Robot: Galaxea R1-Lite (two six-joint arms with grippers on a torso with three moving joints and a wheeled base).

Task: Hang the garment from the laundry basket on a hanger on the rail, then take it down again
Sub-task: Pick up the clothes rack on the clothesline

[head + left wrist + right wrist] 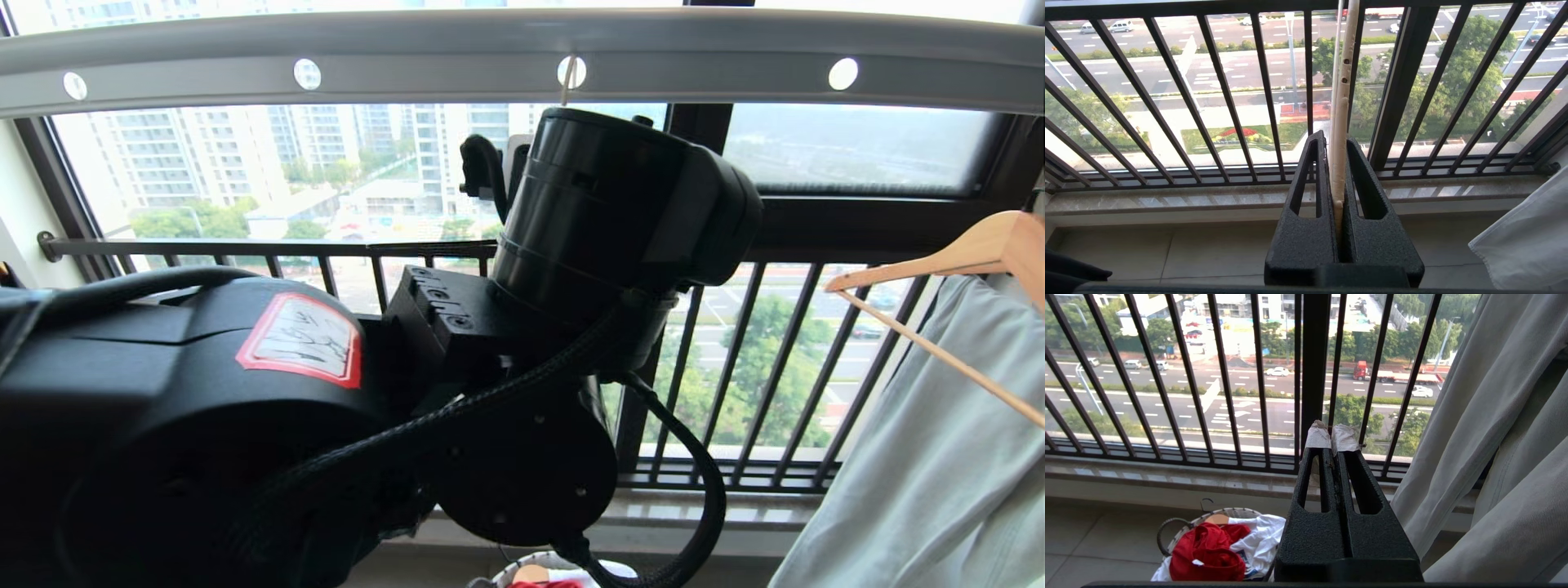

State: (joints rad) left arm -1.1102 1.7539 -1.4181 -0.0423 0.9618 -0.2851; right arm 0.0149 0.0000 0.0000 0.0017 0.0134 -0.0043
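My left arm is raised close under the grey rail (441, 57). The left gripper (1336, 139) is shut on a long cream wooden stick, which runs straight up out of the jaws. In the head view the stick's thin tip shows in front of one of the rail's round holes, and the arm's wrist hides the fingers. The red garment (1208, 551) lies crumpled in the laundry basket (1167, 535) on the floor, low down beside my right gripper (1332, 435), which is shut on nothing.
A white garment (1257, 539) and a wooden hanger end (1216, 518) share the basket. A pale grey-green garment (922, 457) hangs on a light-wood hanger (963, 253) at the right. The black barred window railing (735, 359) and the sill stand close ahead.
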